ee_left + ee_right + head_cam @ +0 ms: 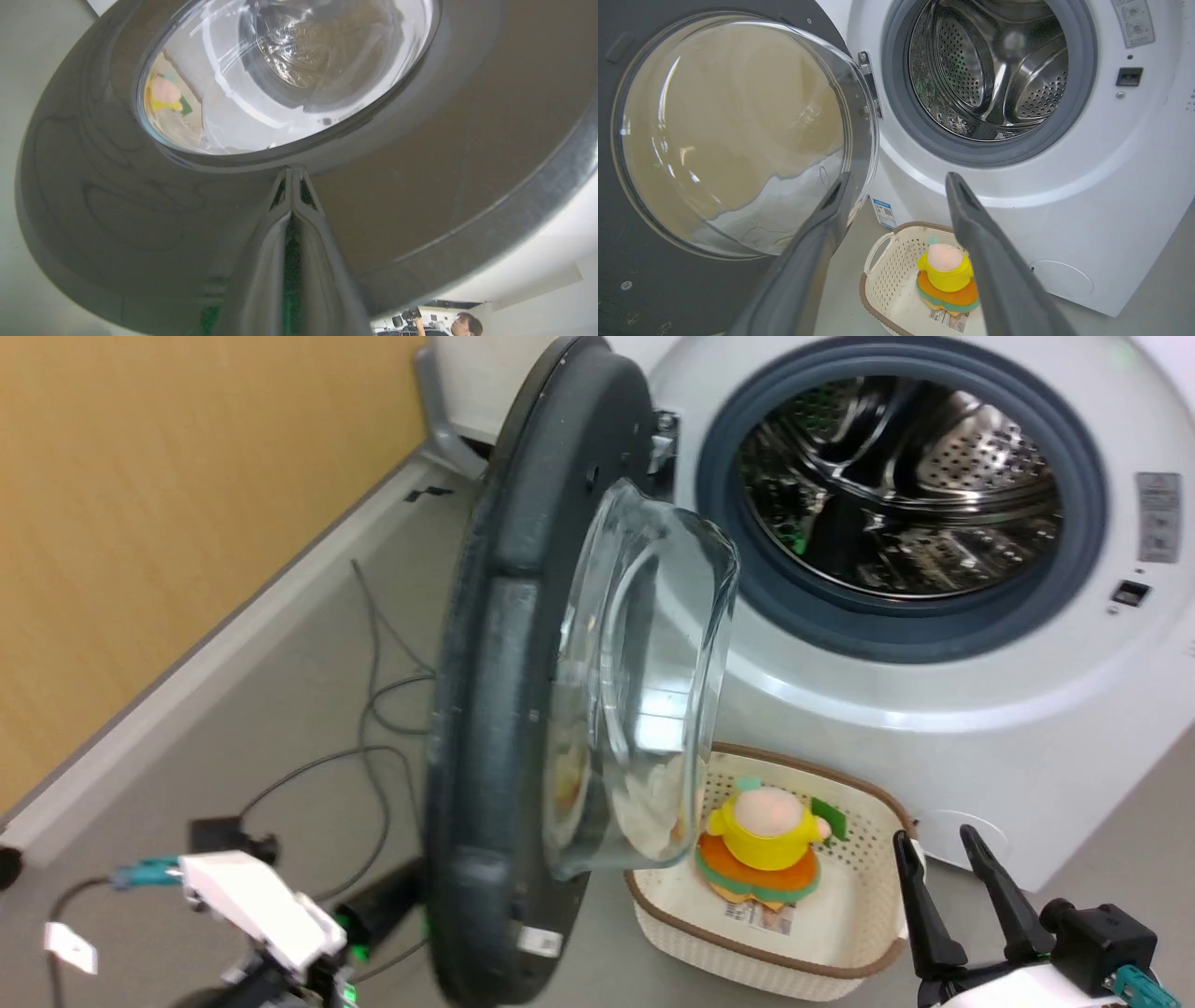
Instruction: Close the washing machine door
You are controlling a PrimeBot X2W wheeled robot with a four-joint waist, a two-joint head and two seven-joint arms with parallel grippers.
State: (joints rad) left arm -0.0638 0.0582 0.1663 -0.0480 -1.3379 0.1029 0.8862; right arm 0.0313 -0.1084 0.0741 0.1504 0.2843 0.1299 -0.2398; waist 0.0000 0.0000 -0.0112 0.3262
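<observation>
The washing machine door is seen standing wide open, swung out on its hinge at the left of the porthole, so that it is met nearly edge-on in the head view. Its glass window is bulged toward the washing machine, whose steel drum and grey gasket are left fully exposed.

The left gripper is shown fully closed, its 2 fingers pressed together with nothing held between them. Its tips are placed at the door's dark outer face, just under the rim of the window (actual contact cannot be confirmed from the left wrist view).

The right gripper is held at the lower right of the head view, well apart from the door, with its 2 fingers spread wide and nothing held in them. In the right wrist view the same gripper is pointed toward the gap between door and machine.

A cream basket is set on the floor just in front of the machine, below the door, and 1 yellow and orange toy is lain inside it. Dark cables are trailed over the floor to the left.
</observation>
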